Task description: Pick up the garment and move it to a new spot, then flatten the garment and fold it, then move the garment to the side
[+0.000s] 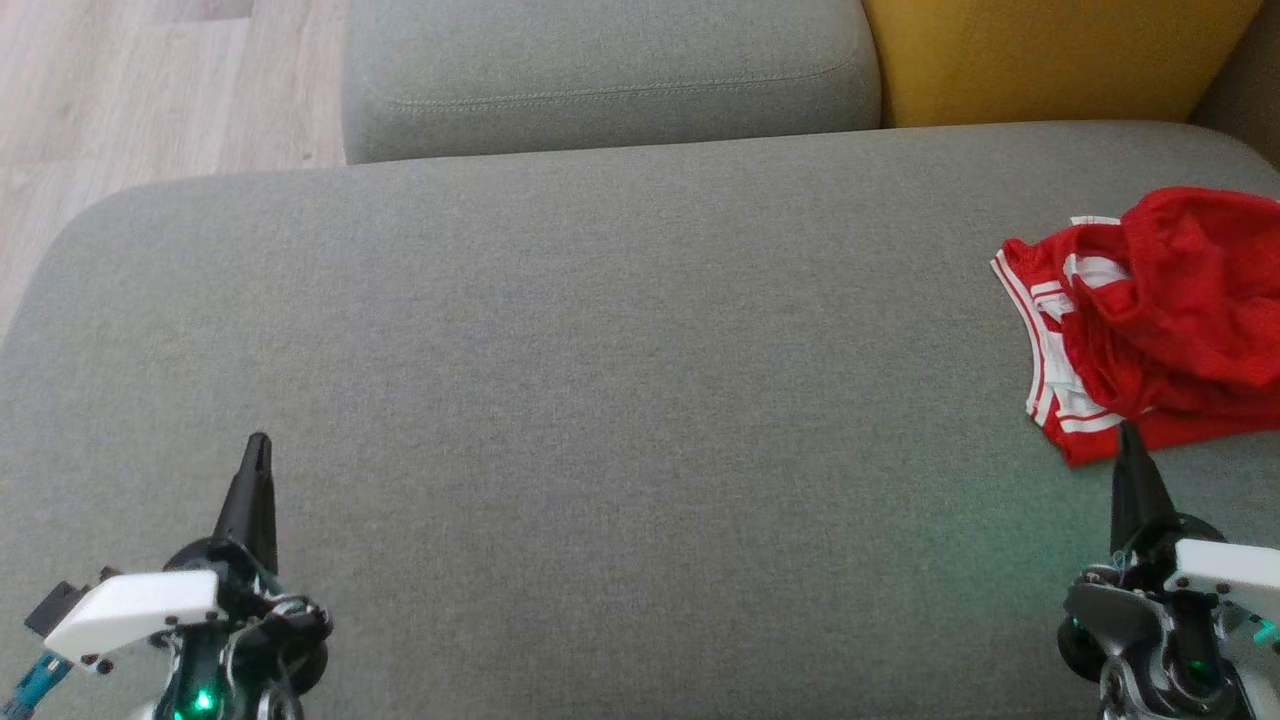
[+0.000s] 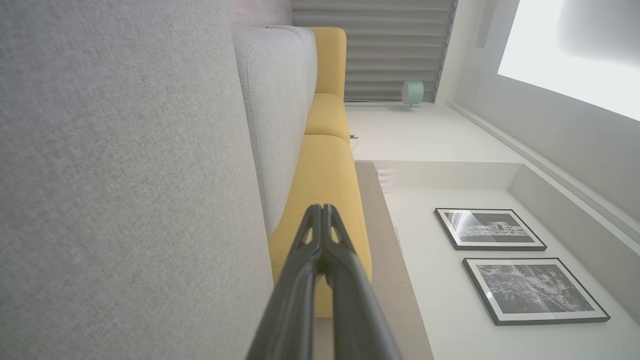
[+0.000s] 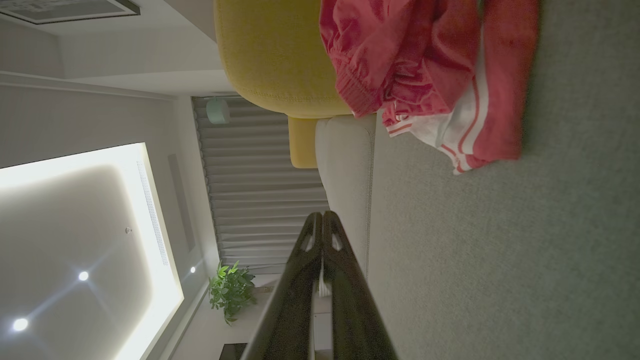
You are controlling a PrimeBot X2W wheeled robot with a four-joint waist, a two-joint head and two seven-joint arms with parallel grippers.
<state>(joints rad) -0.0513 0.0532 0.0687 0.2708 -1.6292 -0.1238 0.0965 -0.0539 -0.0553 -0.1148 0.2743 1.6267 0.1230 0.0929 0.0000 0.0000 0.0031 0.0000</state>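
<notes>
The garment [image 1: 1150, 320] is a pair of red shorts with white side stripes, lying crumpled at the right edge of the grey sofa seat [image 1: 600, 380]. My right gripper [image 1: 1128, 432] hovers just in front of its near hem, fingers pressed together and holding nothing. The right wrist view shows the bunched garment [image 3: 425, 75] up ahead of that shut right gripper [image 3: 322, 215]. At the lower left, my left gripper [image 1: 258, 442] is shut and empty over bare cushion, far from the garment. In the left wrist view the left gripper [image 2: 322, 207] has its fingertips touching.
A grey back cushion [image 1: 610, 75] and a yellow cushion [image 1: 1050, 55] stand behind the seat. Wooden floor [image 1: 130, 90] lies beyond the seat's rounded left end. The wide middle of the seat is bare fabric.
</notes>
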